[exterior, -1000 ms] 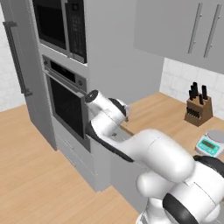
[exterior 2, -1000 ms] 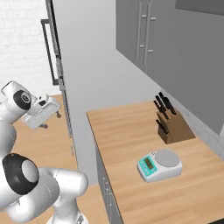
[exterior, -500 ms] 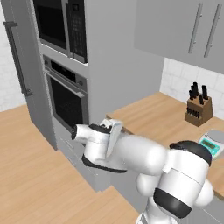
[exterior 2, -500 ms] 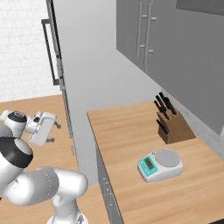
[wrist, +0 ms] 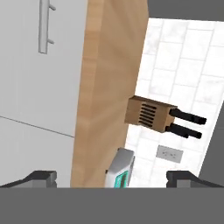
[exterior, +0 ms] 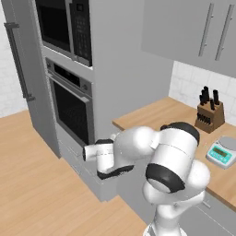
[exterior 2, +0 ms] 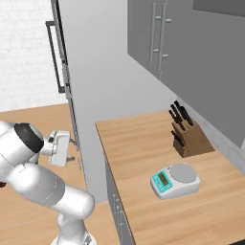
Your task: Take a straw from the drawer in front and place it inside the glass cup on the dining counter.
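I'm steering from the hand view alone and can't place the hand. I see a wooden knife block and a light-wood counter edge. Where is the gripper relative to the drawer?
Observer: The gripper hangs low beside the tall grey oven column, jaws open and empty.
Operator: And the drawer itself?
Observer: The flat light-grey drawer sits under the dark glass oven door and looks shut. The hand is close to its front.
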Motion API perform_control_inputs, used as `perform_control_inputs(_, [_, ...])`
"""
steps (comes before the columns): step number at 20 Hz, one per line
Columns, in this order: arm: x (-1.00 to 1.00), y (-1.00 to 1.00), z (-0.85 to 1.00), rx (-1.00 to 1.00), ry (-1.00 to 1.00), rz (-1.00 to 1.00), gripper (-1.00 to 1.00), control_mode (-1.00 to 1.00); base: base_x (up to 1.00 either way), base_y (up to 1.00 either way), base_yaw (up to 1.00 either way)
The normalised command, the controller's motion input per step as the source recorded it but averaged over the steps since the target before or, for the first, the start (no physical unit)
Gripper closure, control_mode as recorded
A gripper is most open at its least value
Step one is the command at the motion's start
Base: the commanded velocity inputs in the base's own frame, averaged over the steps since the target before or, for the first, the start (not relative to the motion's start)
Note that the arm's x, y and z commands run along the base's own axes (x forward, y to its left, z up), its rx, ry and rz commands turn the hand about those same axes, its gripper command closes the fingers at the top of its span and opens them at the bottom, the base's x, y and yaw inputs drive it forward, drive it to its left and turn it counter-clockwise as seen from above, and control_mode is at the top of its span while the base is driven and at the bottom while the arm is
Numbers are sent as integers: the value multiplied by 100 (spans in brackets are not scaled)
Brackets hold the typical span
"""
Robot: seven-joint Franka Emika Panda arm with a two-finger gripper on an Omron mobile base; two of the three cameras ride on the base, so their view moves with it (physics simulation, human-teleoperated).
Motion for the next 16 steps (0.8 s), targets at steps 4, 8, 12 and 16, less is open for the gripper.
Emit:
perform_control_inputs(4, [22,-24,-50,-11,-2,0,-100,-100,0,0,0])
perform_control_inputs(8, [30,-31,-53,-4,-3,0,-100,-100,0,0,0])
perform_control_inputs(12, [38,-26,-46,0,-3,0,-100,-100,0,0,0])
perform_control_inputs(16, [39,-20,-37,0,-6,0,-100,-100,0,0,0])
